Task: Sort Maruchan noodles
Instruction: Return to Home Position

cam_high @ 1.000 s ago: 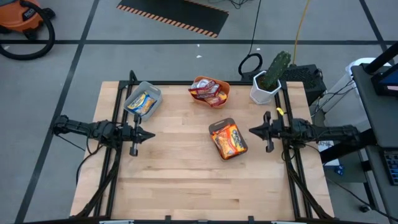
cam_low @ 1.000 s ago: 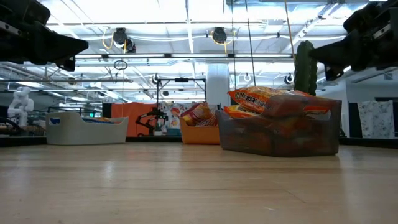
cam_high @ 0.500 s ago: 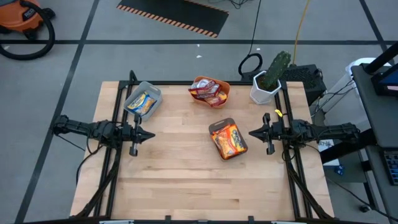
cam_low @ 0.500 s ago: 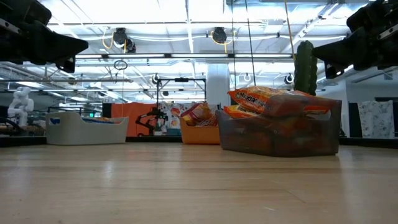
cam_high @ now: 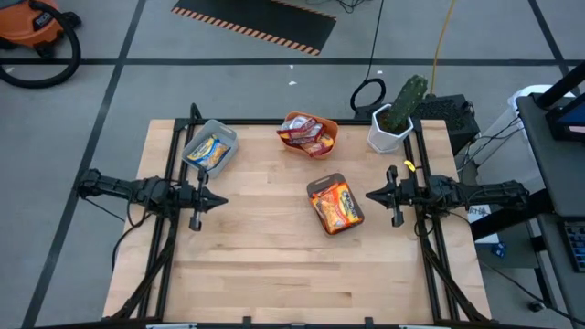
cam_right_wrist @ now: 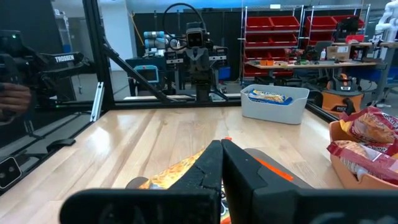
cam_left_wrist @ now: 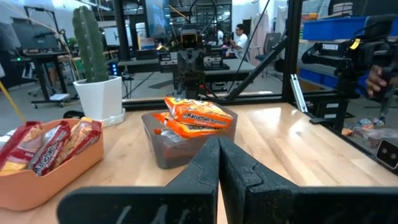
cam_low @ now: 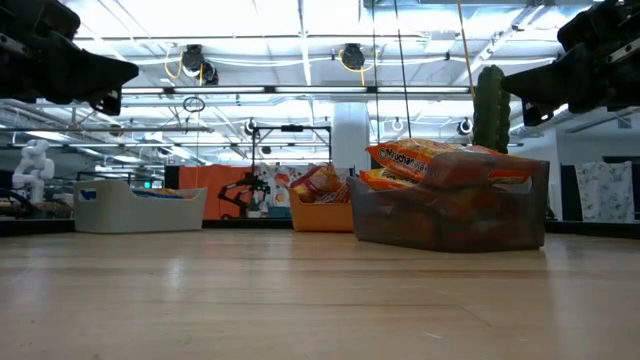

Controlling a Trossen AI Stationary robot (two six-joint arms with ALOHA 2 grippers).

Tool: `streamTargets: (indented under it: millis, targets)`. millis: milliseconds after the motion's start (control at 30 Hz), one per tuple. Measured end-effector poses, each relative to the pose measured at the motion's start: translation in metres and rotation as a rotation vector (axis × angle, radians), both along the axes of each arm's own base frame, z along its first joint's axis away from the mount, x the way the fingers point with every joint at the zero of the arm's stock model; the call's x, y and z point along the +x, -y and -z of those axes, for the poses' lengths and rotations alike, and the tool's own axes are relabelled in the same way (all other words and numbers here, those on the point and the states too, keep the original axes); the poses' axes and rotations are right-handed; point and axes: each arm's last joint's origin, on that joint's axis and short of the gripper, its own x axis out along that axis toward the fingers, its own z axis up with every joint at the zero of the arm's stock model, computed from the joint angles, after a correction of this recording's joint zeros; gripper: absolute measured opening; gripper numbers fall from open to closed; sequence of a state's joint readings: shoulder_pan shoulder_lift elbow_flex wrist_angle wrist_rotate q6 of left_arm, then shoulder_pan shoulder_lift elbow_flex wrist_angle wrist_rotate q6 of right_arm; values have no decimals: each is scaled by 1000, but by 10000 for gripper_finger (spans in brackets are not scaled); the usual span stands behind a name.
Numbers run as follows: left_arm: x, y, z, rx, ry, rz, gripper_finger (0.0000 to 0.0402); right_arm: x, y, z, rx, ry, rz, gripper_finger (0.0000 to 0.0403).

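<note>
L jaws clenched, empty, well left of black bin [cam_low: 450,220]. Grey bin [cam_high: 228,135] w/ yellow-blue noodle pack [cam_high: 210,152]: back-left of it, well apart. Orange bin [cam_high: 333,131] w/ red packs [cam_high: 304,137]: near, behind it. Orange packs [cam_high: 336,206] lie inside it. R jaws clenched, empty, just right of it.

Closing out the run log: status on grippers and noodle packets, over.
Left gripper shut, empty, far left. Right gripper shut, empty, far right. Noodle packets all in grey bin, orange bin, dark bin. None loose; nothing blocking.
</note>
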State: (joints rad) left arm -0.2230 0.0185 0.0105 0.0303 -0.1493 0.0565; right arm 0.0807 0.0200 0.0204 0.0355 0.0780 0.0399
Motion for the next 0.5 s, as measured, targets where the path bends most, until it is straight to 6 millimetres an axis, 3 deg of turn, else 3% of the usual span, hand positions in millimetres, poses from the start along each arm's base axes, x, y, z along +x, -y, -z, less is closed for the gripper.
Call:
streamTargets:
  millis: [500]
  targets:
    - [0,0,0,0,1,-5,4,0,0,0,0,1,0,0]
